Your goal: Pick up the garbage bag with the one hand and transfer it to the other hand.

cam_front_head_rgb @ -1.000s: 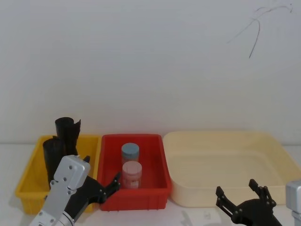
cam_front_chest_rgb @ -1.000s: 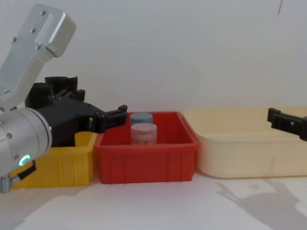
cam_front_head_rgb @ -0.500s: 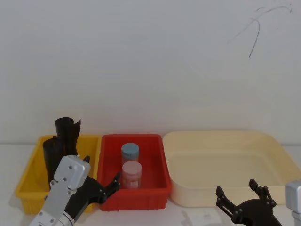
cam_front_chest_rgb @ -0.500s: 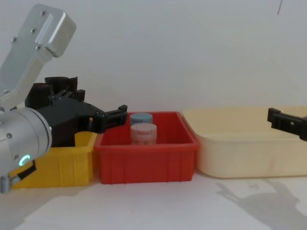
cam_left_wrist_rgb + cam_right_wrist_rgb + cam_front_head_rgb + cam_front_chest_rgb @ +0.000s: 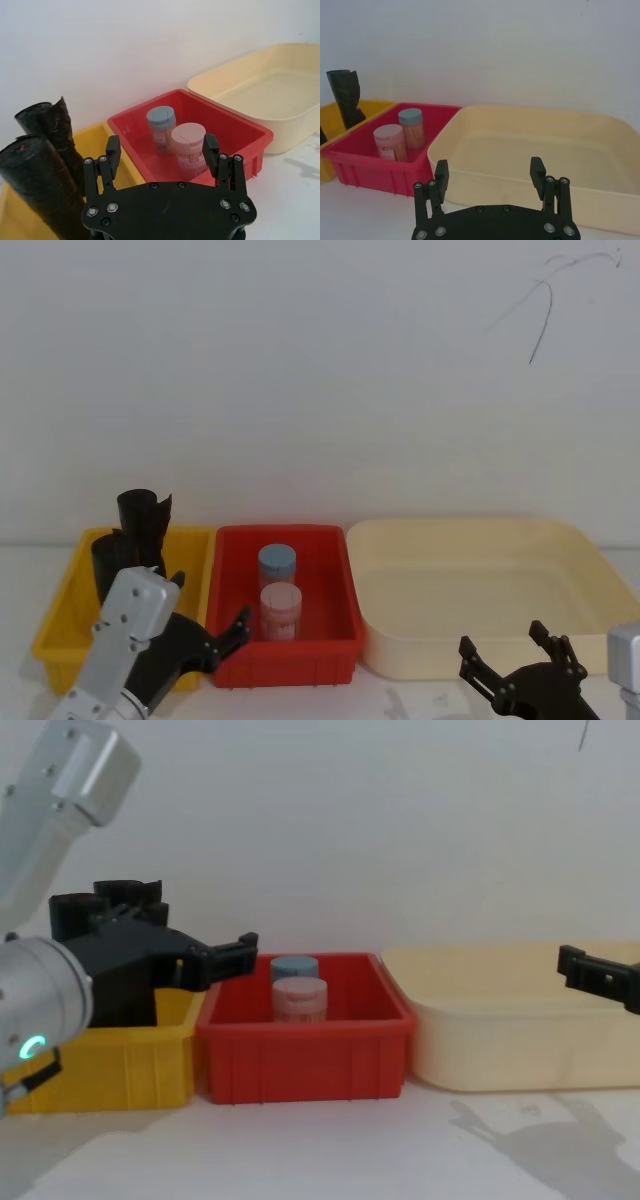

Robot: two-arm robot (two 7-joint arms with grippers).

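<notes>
The garbage bag (image 5: 103,565) is a smooth black roll standing upright in the yellow bin (image 5: 62,610); in the left wrist view it looms close (image 5: 31,190). Behind it stands a second black roll with a ragged top (image 5: 145,512). My left gripper (image 5: 210,600), on the arm with the green-cyan light, hovers open over the border between the yellow and red bins, just right of the garbage bag, holding nothing; its fingers (image 5: 112,150) are spread wide. My right gripper (image 5: 503,638) is open and empty, low in front of the cream tub, its fingers (image 5: 441,172) apart.
A red bin (image 5: 335,540) in the middle holds a blue-lidded jar (image 5: 277,562) and a pink-lidded jar (image 5: 280,608). A wide cream tub (image 5: 590,550) sits on the right. A white wall stands close behind all three containers.
My left arm has shifted a little to the left, carrying its open gripper nearer the yellow bin. The right gripper and the rolls have not moved.
</notes>
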